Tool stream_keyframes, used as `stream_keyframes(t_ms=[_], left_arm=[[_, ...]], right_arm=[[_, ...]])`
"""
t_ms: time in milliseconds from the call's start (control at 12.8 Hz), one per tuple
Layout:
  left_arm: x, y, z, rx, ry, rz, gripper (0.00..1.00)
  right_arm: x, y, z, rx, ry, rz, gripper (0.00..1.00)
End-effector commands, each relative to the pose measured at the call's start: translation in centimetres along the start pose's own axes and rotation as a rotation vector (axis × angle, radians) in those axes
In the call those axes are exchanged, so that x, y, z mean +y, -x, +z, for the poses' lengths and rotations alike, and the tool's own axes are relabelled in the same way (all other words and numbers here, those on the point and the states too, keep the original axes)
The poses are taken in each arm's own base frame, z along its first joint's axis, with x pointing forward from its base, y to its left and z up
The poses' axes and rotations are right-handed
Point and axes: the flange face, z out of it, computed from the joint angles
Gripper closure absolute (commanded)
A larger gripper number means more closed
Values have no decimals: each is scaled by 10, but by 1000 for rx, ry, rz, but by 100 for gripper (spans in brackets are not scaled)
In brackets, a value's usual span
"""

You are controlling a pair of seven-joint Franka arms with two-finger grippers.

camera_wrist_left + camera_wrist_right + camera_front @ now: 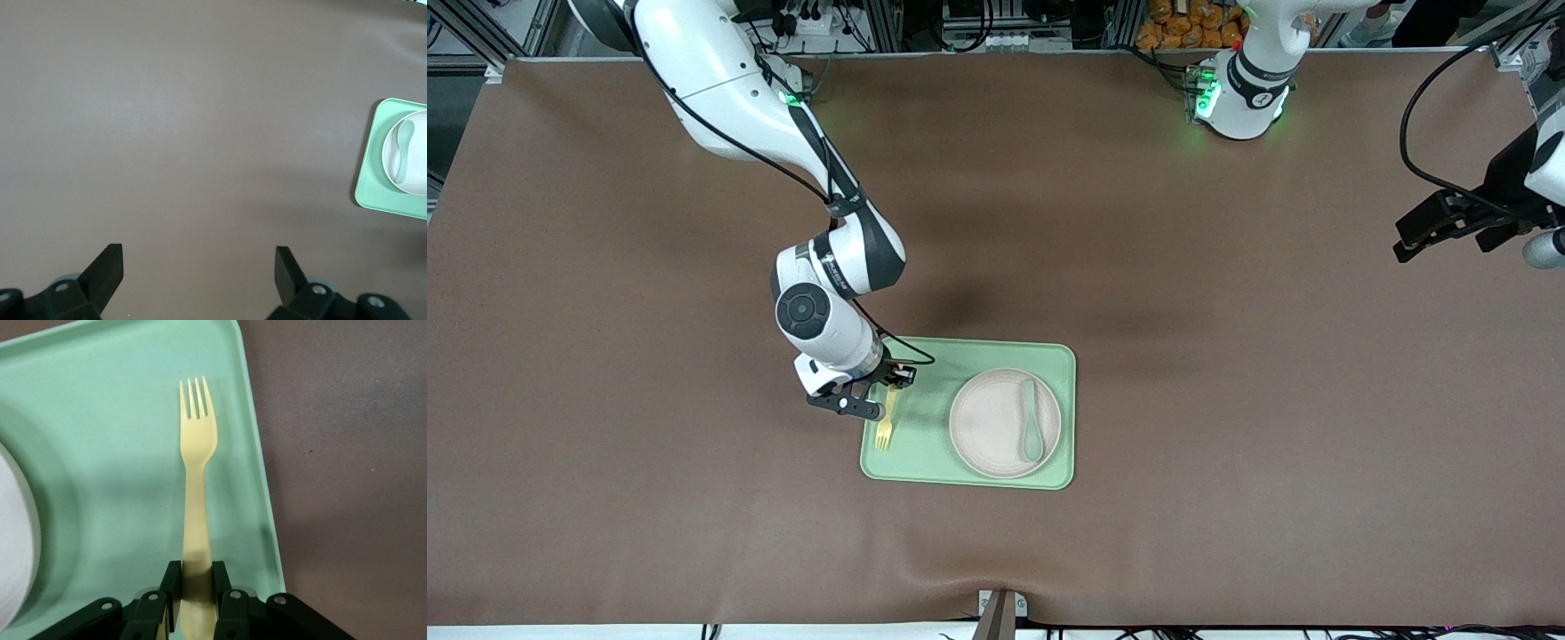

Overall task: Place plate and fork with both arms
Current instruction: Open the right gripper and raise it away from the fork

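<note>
The beige plate rests on the light-green tray, at the tray's end toward the left arm, with a teal spoon lying in it. My right gripper is shut on the handle of the pale-yellow fork, low over the tray's other end, tines pointing toward the front camera. The fork shows beside the plate. My left gripper hangs open over bare table near the left arm's end, holding nothing. The plate and tray show at the edge of its view.
A brown mat covers the whole table. The left arm's base glows green at the back edge. A small bracket sits at the front edge of the table.
</note>
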Motion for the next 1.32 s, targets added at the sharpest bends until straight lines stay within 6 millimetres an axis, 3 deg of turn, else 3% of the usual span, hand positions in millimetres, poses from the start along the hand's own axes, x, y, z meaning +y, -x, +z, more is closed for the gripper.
stream_keyframes(t_ms=[0,156,234,312,390,623,779,1013,1247], left_arm=[[-3,0,-1,8,4,12,0],[-3,0,-1,8,4,12,0],[-2,0,-1,8,5,11,0],[-3,0,-1,6,5,11,0],[-2,0,-1,8,5,12,0],[-3,0,0,5,5,12,0],[-3,0,0,5,5,12,0],[-3,1,0,4,4,12,0],[-3,0,0,5,5,12,0]], right_arm=[[0,2,14,13,-18,-51,100],[7,-5,20,21,-21,-90,100],[6,-5,18,22,-22,-95,86],[7,-5,16,20,-20,-96,18],[5,-5,14,21,-23,-93,0],[16,-20,-29,23,-36,-72,0],[41,-42,-70,28,-45,-39,0],[94,-67,-131,-5,-39,-55,0],[162,-84,-204,-36,-45,-59,0]])
